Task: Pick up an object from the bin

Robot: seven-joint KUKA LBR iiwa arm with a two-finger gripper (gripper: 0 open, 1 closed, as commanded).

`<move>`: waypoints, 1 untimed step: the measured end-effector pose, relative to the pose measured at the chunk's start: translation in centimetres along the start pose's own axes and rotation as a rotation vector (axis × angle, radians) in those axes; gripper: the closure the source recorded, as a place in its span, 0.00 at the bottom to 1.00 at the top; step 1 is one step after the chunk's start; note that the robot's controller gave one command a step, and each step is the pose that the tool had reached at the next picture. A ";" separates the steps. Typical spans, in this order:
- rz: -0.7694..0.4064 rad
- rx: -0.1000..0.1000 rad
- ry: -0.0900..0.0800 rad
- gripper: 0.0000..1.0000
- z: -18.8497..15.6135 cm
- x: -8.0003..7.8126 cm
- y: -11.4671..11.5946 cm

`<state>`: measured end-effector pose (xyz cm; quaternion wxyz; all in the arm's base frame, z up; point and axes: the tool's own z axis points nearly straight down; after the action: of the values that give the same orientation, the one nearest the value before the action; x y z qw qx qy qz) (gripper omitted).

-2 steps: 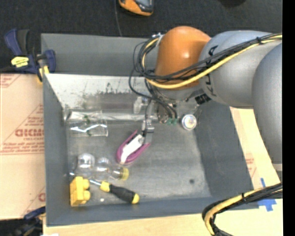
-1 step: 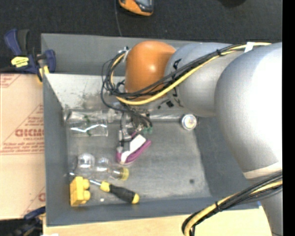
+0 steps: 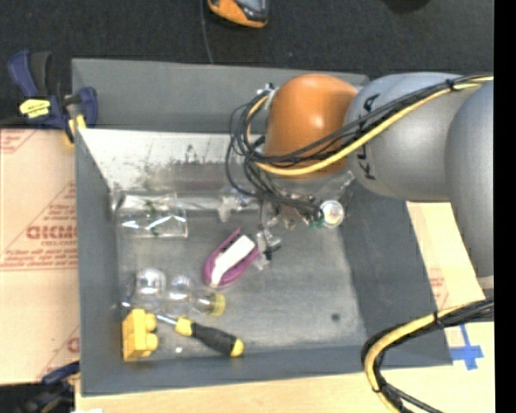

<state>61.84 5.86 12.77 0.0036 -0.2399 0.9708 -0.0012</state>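
My gripper [image 3: 267,239] hangs below the arm's orange cover, over the middle of the bin. Its tip is at the upper right end of a purple and white oblong thing [image 3: 230,260], which lies slanted on the bin floor. Whether the gripper touches that thing I cannot tell. Left of it, near the back wall, lies a clear plastic box [image 3: 152,216]. A pair of clear glass bulbs [image 3: 166,288] lies to the lower left of the purple thing.
In the front left corner sits a yellow block [image 3: 139,334], with a yellow and black screwdriver [image 3: 205,334] beside it. The arm and its cables cover the bin's back right part. The floor at the front right is bare grey metal.
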 end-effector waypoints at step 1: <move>0.132 -0.006 0.001 0.00 -0.5 -5.3 5.3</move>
<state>64.05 12.97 13.31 0.0025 -0.1754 0.9845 0.0018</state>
